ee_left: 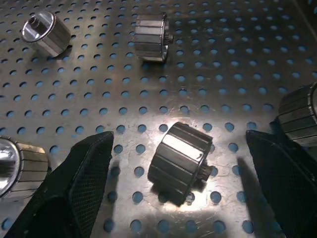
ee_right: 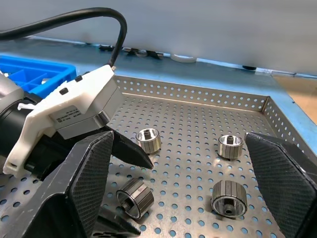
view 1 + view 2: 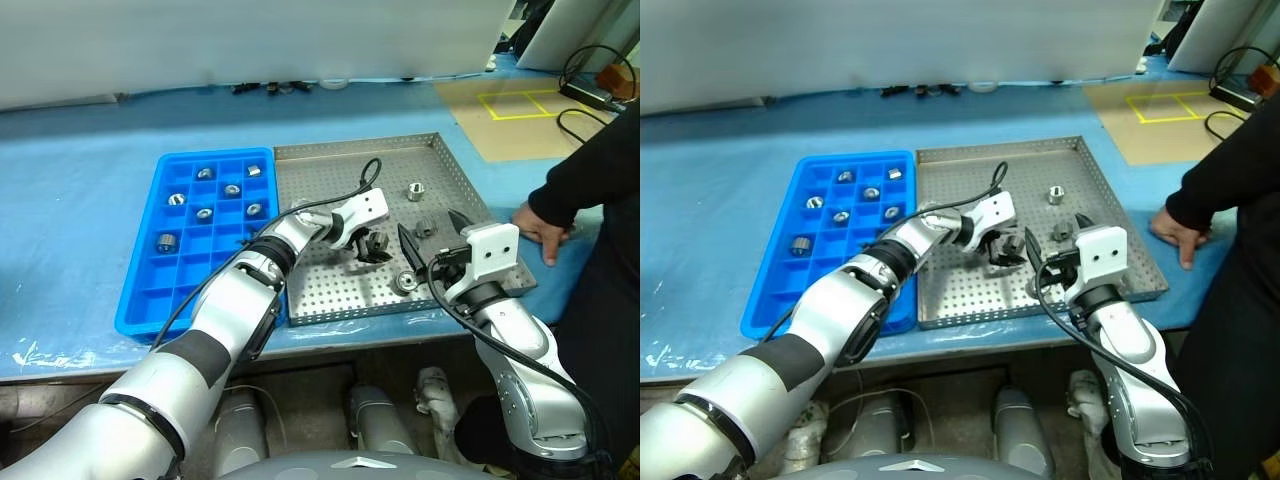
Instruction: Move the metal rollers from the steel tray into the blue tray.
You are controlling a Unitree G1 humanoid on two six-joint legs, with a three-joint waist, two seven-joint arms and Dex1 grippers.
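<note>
While the left pincer hangs low over the middle of the steel tray, its two black textured fingers stand wide apart on either side of one metal roller, and they do not touch it. This roller is a short thick cylinder with flat facets around its shiny side, and it lies tilted on the perforated floor. In the left wrist view more metal rollers lie near it on the same floor, some upright with the round centre hole visible, some on their side.

The right pincer stands near the front right part of the steel tray, also fully open and holding nothing; its wide black fingers have a fine grid texture.

The blue tray, of bright smooth plastic with square compartments, lies just beside the steel tray on its left side. Several compartments in its far half hold one silver roller each.

Both trays rest on a surface covered with a blue sheet. A person's hand in a dark sleeve rests on this surface, just beside the right rim of the steel tray.
</note>
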